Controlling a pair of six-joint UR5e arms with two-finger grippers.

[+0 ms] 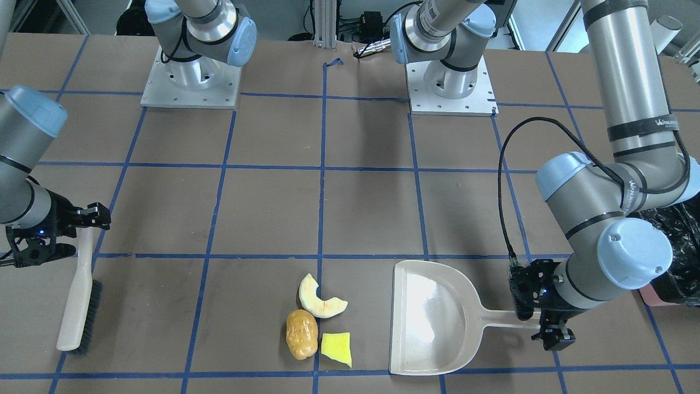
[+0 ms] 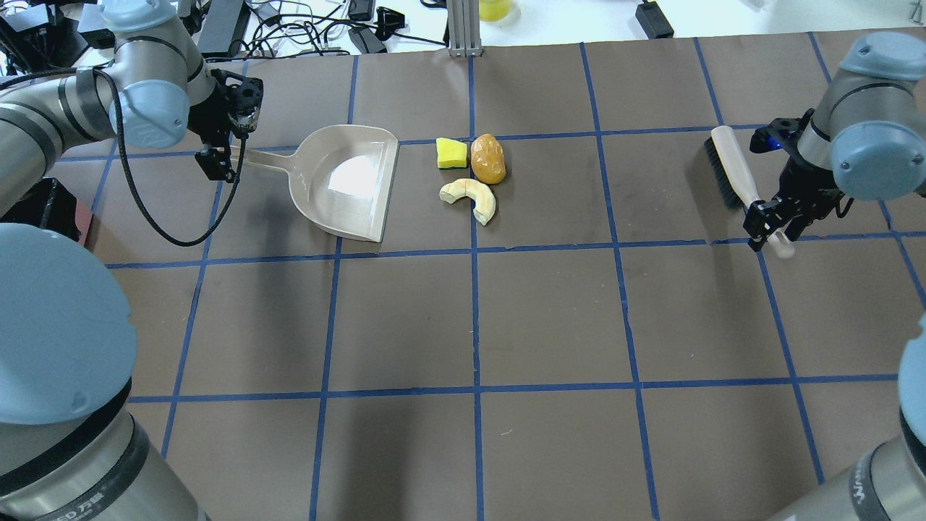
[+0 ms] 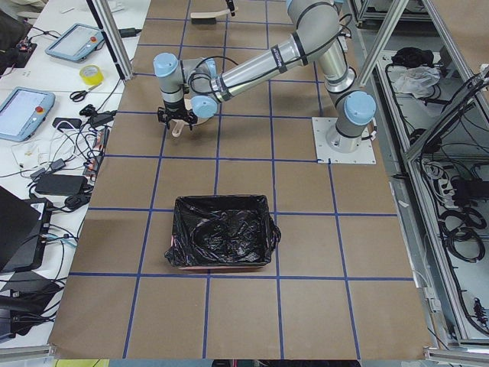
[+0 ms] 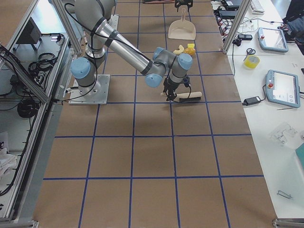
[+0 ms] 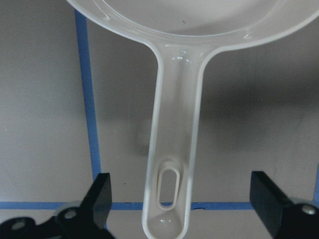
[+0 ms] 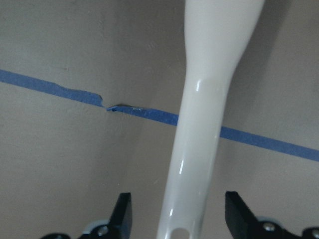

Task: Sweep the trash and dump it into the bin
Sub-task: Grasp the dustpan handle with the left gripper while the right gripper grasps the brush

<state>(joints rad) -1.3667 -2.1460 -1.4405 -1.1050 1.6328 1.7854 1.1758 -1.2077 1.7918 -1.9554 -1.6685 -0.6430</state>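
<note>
The trash lies together on the table: a pale melon-rind slice (image 1: pixel 321 300) (image 2: pixel 470 197), an orange-brown potato-like lump (image 1: pixel 302 334) (image 2: pixel 488 159) and a yellow wedge (image 1: pixel 336 348) (image 2: pixel 451 153). The beige dustpan (image 1: pixel 432 317) (image 2: pixel 347 181) lies flat beside them, mouth toward them. My left gripper (image 2: pixel 230 148) (image 5: pixel 182 199) is open, its fingers straddling the dustpan handle's end without touching. My right gripper (image 2: pixel 774 230) (image 6: pixel 179 214) is open astride the handle of a white brush (image 1: pixel 79 306) (image 2: pixel 731 174) lying on the table. The pink bin with its black bag (image 3: pixel 221 233) stands beyond my left arm.
The black bag's edge (image 1: pixel 678 235) shows behind my left elbow in the front-facing view. Blue tape lines grid the brown table (image 2: pixel 550 311). The arm bases (image 1: pixel 191 82) stand at the robot's edge. Cables and tablets lie off the table's far side.
</note>
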